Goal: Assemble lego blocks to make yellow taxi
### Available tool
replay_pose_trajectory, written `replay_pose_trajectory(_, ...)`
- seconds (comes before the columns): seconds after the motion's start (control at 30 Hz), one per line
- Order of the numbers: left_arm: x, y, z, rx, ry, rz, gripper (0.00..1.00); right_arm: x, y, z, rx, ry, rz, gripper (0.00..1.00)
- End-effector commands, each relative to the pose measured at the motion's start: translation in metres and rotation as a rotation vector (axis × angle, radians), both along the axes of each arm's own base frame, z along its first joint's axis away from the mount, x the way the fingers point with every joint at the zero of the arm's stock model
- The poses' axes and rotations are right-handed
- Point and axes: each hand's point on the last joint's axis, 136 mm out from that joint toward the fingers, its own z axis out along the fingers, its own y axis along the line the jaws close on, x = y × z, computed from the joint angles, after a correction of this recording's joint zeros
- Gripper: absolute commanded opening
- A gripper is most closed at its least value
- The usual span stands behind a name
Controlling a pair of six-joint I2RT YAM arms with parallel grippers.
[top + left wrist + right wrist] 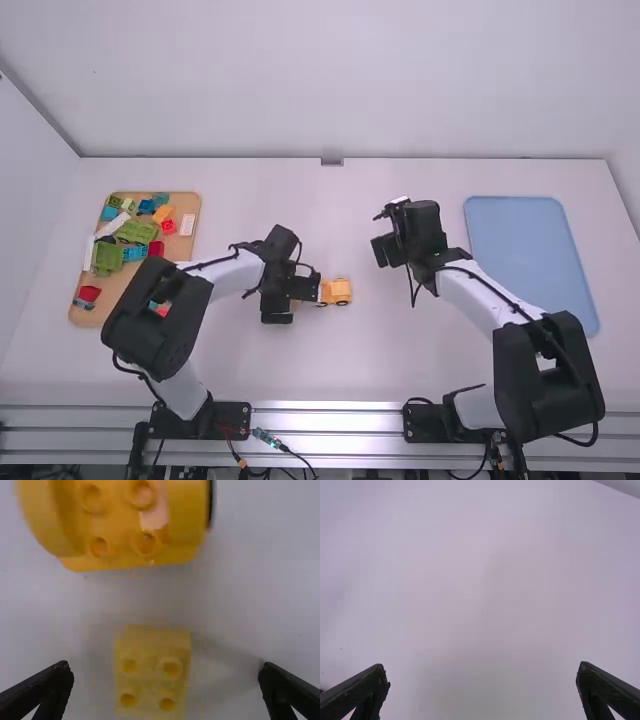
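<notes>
Laterally, the wide left gripper (293, 303) clears both edges of a small block (150, 672); a yellow vehicle (338, 291) lies beyond. Right gripper (382, 233): wide.

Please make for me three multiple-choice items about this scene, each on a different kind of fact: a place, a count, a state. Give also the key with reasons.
1. Where does the blue tray lie on the table?
A) Left part
B) Right part
C) Middle

2. How many studs show on the small yellow block near the left end effector?
A) Two
B) Six
C) Four

3. How is the left end effector?
A) Open
B) Shut on the block
C) Shut and empty

Key:
1. B: the high view shows it on the right arm's side.
2. C: the left wrist view shows two rows of two.
3. A: its fingers stand wide apart, with gaps on both sides of the block.
</notes>
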Motion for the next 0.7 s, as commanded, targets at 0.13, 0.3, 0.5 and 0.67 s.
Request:
replay_pose_trajectory(0.13, 0.013, -0.007, 0.049, -0.093, 0.022, -0.011, 0.99, -0.006, 0.015, 0.009, 0.008, -0.02, 0.234, 0.99)
replay_pose_trajectory(0.3, 0.005, -0.007, 0.088, -0.293, 0.019, -0.121, 0.99, -0.02, 0.028, 0.005, 0.103, -0.07, 0.437, 0.99)
replay_pose_trajectory(0.5, 0.014, 0.008, 0.105, -0.531, -0.08, -0.019, 0.99, -0.049, 0.044, -0.005, 0.288, -0.207, 0.662, 0.99)
replay_pose_trajectory(0.67, 0.014, 0.005, 0.085, -0.562, -0.116, 0.046, 0.99, -0.051, 0.059, -0.045, 0.325, -0.118, 0.683, 0.99)
